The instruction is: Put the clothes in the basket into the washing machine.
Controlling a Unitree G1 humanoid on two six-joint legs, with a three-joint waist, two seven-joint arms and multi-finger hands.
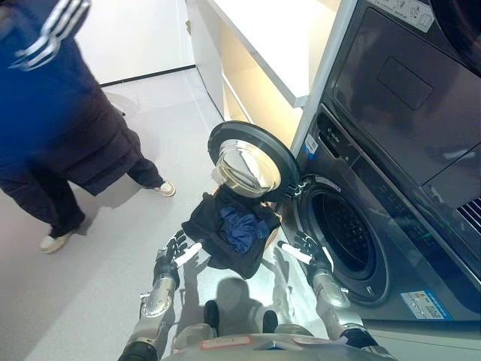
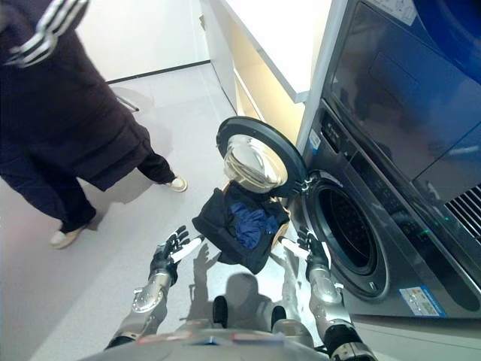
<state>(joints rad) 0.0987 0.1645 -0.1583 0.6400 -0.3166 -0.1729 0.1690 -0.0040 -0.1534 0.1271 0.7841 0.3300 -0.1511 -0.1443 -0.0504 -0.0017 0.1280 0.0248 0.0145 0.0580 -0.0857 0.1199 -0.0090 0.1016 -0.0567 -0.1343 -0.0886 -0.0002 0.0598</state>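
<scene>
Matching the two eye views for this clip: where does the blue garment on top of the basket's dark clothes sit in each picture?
Left eye view: the blue garment lies just below centre, on the dark clothes, under the open washer door.
Right eye view: the blue garment sits slightly right of centre, again below the door.
Shared landmark: the washer door's shiny glass bowl, directly above the garment in both views.

We hold both arms forward; the left hand (image 1: 174,250) sits left, fingers spread and relaxed; the right hand (image 1: 307,248) sits right, fingers likewise extended; neither hand grasps anything.
</scene>
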